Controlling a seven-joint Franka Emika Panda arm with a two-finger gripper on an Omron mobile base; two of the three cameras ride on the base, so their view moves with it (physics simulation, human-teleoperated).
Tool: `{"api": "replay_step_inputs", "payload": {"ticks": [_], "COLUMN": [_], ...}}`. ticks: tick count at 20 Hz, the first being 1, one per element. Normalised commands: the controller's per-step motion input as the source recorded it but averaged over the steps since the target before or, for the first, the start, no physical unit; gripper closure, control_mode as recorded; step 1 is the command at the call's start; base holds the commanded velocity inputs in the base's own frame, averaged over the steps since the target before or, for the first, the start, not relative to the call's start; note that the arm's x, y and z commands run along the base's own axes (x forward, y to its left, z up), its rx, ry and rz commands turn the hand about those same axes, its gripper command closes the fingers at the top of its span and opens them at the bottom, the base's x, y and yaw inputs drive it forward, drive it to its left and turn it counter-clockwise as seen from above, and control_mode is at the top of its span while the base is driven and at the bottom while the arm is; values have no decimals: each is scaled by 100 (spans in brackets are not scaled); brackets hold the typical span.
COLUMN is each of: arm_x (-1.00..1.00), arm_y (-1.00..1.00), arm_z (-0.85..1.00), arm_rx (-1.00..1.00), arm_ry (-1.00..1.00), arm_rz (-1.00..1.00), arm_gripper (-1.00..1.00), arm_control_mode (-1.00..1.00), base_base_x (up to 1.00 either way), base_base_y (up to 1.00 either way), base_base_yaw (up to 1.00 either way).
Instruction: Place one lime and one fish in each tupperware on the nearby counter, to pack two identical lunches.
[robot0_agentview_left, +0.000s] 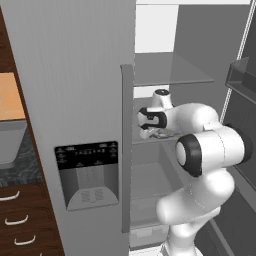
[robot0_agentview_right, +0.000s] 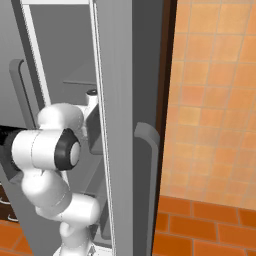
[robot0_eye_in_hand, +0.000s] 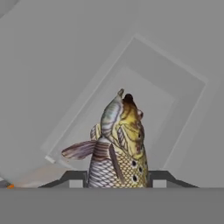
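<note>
In the hand view a scaly brownish-yellow fish (robot0_eye_in_hand: 118, 144) stands up between my two dark fingertips (robot0_eye_in_hand: 159, 177), and my gripper (robot0_eye_in_hand: 117, 178) is shut on it. From the left base view my gripper (robot0_agentview_left: 147, 133) reaches into the open fridge, just above its middle shelf (robot0_agentview_left: 172, 137). The right base view has the hand mostly hidden behind the fridge door's edge (robot0_agentview_right: 102, 125). A strip of the dark marbled counter (robot0_agentview_left: 17, 170) lies at the far left, above wooden drawers (robot0_agentview_left: 15, 220). The limes are out of view, but a grey tupperware shows on the counter.
The shut fridge door with its dispenser panel (robot0_agentview_left: 87, 172) and long handle (robot0_agentview_left: 126, 145) stands just left of my arm. A glass shelf (robot0_agentview_left: 170, 70) hangs above the hand. The open right door carries bins (robot0_agentview_left: 240, 75). An orange tiled wall (robot0_agentview_right: 215, 100) is to the right.
</note>
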Motion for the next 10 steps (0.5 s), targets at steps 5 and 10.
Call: {"api": "replay_step_inputs", "payload": {"ticks": [5,10], "arm_x": [-77,-80], "arm_y": [1,7], "arm_z": [11,27], "arm_rx": [0,0], "arm_ry": [0,0], "arm_rz": [0,0], "arm_gripper": [100,100], "arm_control_mode": [-100,-100], "base_base_x": [0,0], "base_base_y": [0,0], "base_base_yaw": [0,0]}}
